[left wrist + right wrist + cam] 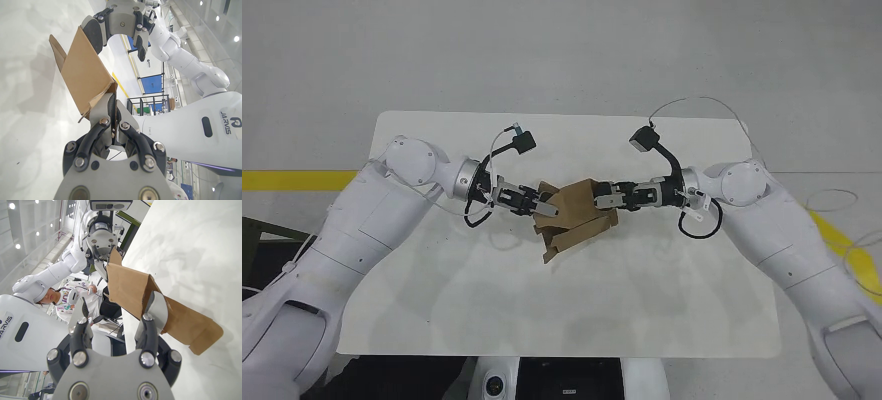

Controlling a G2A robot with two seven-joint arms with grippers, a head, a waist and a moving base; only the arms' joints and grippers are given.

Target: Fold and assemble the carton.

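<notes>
Two arms flank the creased brown cardboard carton: the left end effector pinches its ragged flap edge, the right end effector is spread wide, touching a flat panel.

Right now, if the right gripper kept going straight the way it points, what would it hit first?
The carton. The right gripper points straight at it with jaws open, and one finger seems to sit at its open end. Beyond, the left gripper grips the far edge.
</notes>
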